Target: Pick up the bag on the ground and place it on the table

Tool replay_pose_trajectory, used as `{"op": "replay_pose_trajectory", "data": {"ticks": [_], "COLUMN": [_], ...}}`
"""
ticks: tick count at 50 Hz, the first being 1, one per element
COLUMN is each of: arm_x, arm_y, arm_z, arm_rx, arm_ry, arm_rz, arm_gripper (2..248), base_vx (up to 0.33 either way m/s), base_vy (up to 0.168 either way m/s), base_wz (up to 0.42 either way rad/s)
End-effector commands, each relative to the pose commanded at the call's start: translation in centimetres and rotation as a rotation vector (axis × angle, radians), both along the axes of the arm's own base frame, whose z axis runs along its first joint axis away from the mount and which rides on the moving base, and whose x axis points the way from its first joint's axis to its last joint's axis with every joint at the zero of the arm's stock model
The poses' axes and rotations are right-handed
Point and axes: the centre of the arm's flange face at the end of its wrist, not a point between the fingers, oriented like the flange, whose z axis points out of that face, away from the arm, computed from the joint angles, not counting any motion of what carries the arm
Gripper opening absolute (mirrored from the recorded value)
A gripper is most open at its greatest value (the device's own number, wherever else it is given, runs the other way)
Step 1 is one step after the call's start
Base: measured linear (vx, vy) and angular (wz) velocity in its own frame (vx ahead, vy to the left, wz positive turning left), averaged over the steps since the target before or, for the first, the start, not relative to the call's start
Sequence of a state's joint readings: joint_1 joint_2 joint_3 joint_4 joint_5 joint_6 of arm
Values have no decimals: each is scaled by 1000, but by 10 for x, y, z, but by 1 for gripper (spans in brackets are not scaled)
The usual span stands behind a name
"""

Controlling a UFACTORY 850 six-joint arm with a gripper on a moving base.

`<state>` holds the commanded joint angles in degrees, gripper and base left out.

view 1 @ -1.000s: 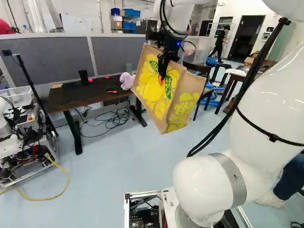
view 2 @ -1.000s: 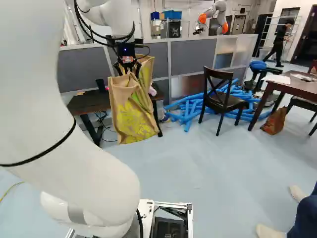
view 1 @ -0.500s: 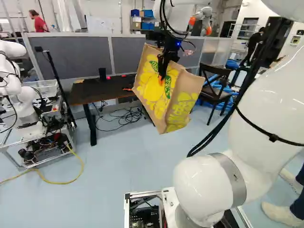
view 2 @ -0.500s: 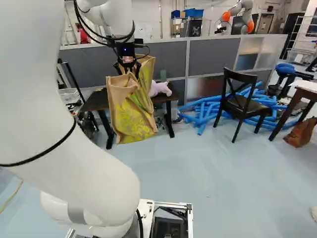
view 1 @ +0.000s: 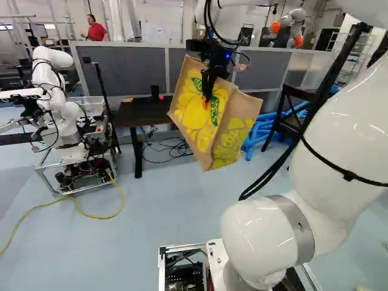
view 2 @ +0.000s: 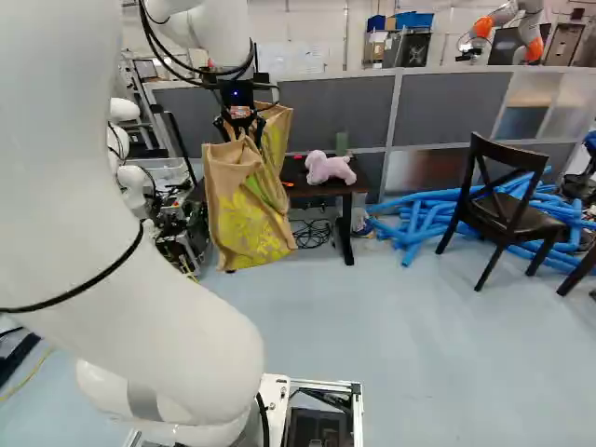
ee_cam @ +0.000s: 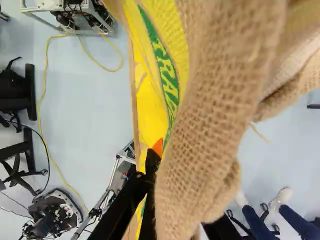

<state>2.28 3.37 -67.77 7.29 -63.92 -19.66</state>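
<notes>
Burlap bag (view 1: 203,121) — clamped, hanging from gripper (view 2: 242,138)

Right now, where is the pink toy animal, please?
In the right base view, the pink toy animal is on the dark table, near its right end, right of the hanging bag and before the green cylinder.

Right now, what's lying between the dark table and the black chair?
Blue tubes lie heaped on the floor between the table and chair, some running on behind the chair. The right base view shows this.
</notes>
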Motion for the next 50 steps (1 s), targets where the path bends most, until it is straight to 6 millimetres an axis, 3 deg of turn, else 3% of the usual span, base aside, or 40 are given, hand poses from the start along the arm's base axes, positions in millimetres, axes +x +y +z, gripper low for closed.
{"op": "replay_pose_trajectory", "data": {"ticks": [29,50], "arm_x": [0,0], "arm_y": [0,0], "arm_z": [0,0], "arm_rx": [0,0], "arm_ry": [0,0], "arm_rz": [0,0], "arm_gripper": [22,22], "base_vx": [105,116], "base_vy": [64,49], "base_wz": [221,13]}}
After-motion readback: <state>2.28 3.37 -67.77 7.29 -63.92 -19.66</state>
